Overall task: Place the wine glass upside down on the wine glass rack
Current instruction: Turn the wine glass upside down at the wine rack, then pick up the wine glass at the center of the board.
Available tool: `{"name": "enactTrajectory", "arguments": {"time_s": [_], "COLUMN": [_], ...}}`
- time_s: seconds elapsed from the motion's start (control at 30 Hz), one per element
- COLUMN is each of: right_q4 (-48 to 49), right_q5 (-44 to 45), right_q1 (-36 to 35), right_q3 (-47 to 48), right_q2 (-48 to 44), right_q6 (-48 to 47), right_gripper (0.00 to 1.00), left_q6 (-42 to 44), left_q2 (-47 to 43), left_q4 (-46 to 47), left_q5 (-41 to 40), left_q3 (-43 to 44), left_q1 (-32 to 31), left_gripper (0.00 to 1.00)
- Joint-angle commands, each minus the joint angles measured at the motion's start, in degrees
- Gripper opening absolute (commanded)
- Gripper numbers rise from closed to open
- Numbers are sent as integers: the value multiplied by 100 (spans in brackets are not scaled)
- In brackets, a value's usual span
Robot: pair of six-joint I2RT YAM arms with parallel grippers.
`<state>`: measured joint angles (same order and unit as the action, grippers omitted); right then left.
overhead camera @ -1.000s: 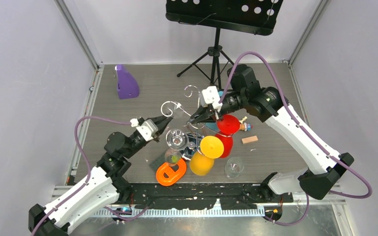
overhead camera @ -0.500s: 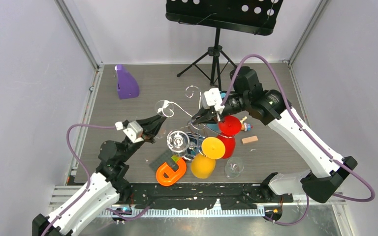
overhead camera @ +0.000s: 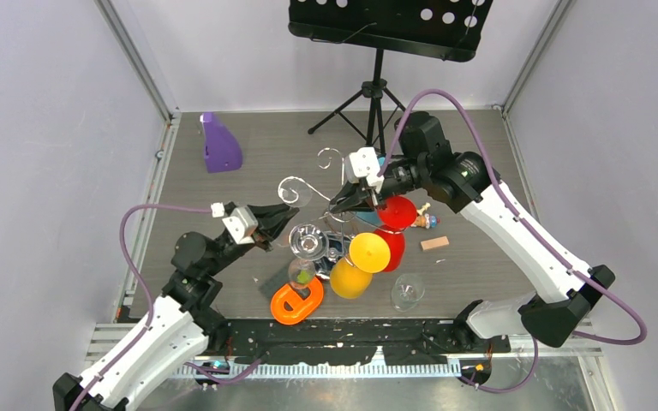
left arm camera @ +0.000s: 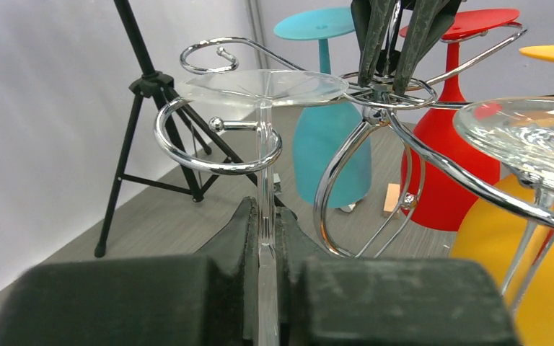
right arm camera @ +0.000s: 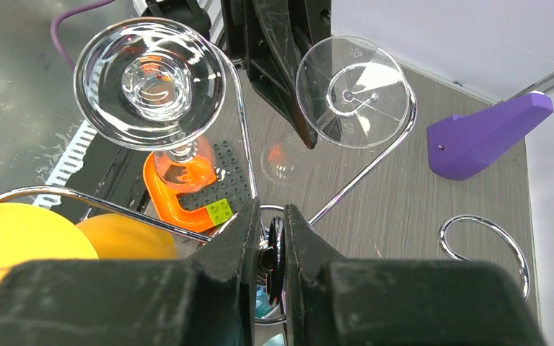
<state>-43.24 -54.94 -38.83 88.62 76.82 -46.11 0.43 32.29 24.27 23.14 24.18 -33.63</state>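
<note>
A clear wine glass hangs upside down, foot uppermost, with my left gripper shut on its thin stem. The stem stands inside a curled arm of the chrome wine glass rack, the foot just above that loop. In the right wrist view the same glass foot sits over the loop. My right gripper is shut on the knob atop the rack's central post. From above, the left gripper is left of the rack and the right gripper over its centre.
Another clear glass, a yellow glass, a red one and a teal one hang on the rack. A loose clear glass, an orange piece, a purple block and a black music stand surround it.
My left gripper, still holding the glass, drew back to the left and has returned towards the rack. The right gripper has stayed on the rack's top.
</note>
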Motion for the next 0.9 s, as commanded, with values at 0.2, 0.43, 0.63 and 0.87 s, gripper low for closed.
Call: {"name": "enactTrajectory", "arguments": {"time_s": [0.2,0.43,0.63,0.87], "right_q4": [-133,-66,19,166], "right_q5": [490,509,680,803], "right_q1": [25,24,22,26], "right_q3": [-65,-48,31,121], "right_q2": [47,78,152,269], "right_q6": [29,99,217,403], "right_gripper": [5,5,14,30], "left_q6": [-8,154,3,-861], "left_q2": [154,-349,-1313,-2443], "left_q4": [-169,-717,-1192,-2025], "left_q5": [119,-322,-1087,-1880], "left_q3": [227,169,-176,-487], "left_q1": [-26,-28,-23,-23], "left_gripper": [38,58,99,100]}}
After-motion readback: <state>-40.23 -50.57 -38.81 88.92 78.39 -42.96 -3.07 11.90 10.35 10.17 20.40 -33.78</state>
